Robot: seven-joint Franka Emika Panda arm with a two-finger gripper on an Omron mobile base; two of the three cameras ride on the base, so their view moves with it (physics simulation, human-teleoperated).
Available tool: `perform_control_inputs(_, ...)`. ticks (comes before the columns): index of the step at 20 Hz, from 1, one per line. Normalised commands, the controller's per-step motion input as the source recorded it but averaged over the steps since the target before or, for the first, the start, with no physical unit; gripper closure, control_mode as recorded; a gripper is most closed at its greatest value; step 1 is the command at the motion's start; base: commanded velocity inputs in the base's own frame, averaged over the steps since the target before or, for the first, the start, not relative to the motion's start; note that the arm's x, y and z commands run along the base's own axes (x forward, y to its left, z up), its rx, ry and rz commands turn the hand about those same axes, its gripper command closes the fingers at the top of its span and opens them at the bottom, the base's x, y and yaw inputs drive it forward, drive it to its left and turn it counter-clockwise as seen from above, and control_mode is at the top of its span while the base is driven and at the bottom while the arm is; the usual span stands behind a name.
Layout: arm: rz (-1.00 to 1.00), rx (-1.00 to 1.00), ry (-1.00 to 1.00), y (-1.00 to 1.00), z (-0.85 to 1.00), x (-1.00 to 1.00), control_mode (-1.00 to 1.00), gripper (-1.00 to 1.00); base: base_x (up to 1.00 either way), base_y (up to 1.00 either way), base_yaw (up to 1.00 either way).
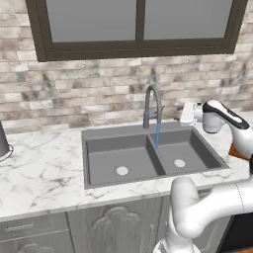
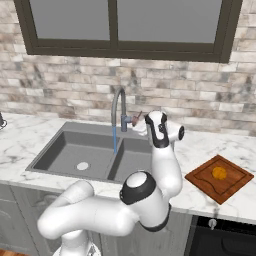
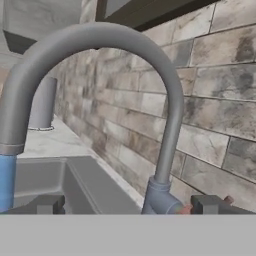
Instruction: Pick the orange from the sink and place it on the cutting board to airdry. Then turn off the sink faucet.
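Flanking the faucet base, parted jaws.

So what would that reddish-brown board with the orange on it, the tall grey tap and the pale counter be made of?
The reddish-brown rectangular cutting board looks like wood: warm matte brown with a darker raised border. The tall grey gooseneck faucet looks like brushed metal, smooth and dull, though it could be painted. The pale countertop looks like polished marble or an imitation, white with grey veining.
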Motion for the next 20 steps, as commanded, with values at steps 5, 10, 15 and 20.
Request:
perform_control_inputs(5,0.0,0.0,0.0,0.11,0.0,0.21,-1.0,-1.0,0.0,0.0,0.0)
perform_control_inputs(10,0.0,0.01,0.0,0.01,0.0,0.3,-1.0,-1.0,0.0,0.0,0.0)
perform_control_inputs(15,0.0,0.01,0.0,0.0,-0.01,0.32,-1.0,-1.0,0.0,0.0,0.0)
perform_control_inputs(20,0.01,0.02,0.0,0.0,-0.03,0.3,-1.0,-1.0,0.0,0.0,0.0)
